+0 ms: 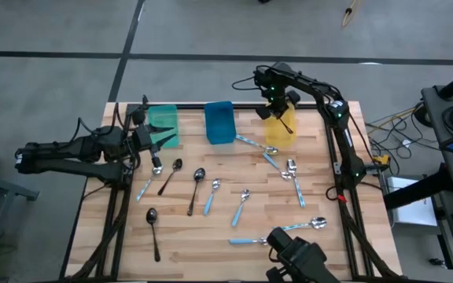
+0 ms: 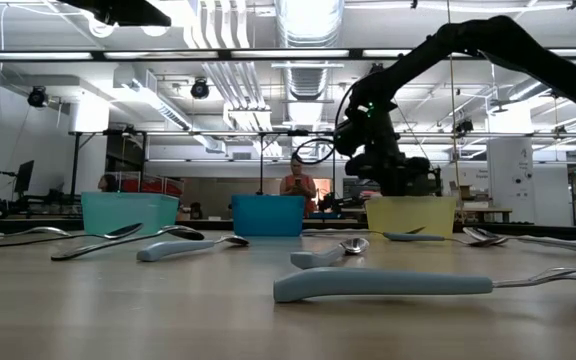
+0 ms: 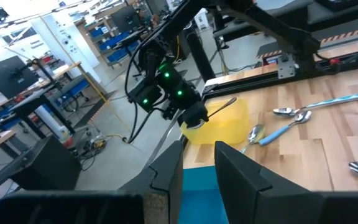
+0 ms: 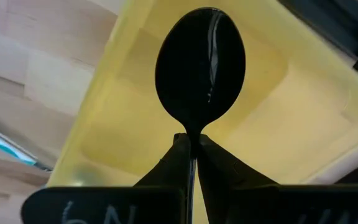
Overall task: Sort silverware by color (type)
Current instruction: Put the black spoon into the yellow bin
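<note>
While the right gripper [image 4: 191,146] hangs directly above the yellow bin [image 1: 280,130], we see it clenched on the neck of a dark spoon [image 4: 201,65], the bowl pointing down into the bin's open mouth. We judge the spoon is held this way so that it will fall cleanly inside once let go; the bin's floor fills the right wrist view behind the bowl and looks bare where we can see it. The spoon sits between the fingertips, pinched just below the bowl, with the handle running back between the fingers.

Beside the yellow bin stand a blue bin [image 1: 219,122] and, beyond that, a teal bin [image 1: 163,126], all three in a row at the table's [image 1: 195,244] far edge. The left gripper [image 1: 154,139] waits just at the teal bin, on the side away from the yellow one; its fingers [image 3: 166,180] stand slightly apart and we see nothing between them.

The rest of the silverware lies loose on the table, nearer us than the yellow bin: light-blue-handled spoons [image 1: 242,206] spread across the middle and toward the yellow bin's side, and other dark spoons [image 1: 153,228] farther off, on the teal bin's side. We judge most of the sorting is yet to do.
</note>
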Robot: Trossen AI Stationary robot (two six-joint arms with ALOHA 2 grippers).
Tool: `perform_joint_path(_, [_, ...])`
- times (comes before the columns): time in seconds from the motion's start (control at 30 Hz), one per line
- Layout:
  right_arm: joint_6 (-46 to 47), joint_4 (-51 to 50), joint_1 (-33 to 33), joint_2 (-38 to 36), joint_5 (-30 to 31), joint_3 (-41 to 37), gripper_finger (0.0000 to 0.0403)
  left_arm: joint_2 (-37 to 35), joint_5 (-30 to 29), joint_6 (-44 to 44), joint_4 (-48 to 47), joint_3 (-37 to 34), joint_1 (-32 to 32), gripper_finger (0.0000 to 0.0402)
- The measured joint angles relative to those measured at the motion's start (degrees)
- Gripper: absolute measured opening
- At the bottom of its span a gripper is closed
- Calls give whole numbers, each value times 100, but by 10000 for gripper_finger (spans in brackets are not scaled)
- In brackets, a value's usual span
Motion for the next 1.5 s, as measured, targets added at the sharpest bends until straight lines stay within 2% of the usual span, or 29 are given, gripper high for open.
perform_joint_path(0.2, [-177,64,56,0,244,-11,12,0,-6,-1,-15,0,0,75])
perform_joint_path(0.77, [-221,456,188,0,410,-453,12,0,-4,-4,-52,0,0,75])
perform_joint_path(1.5, [-170,825,191,0,401,-474,12,0,-4,-6,-58,0,0,75])
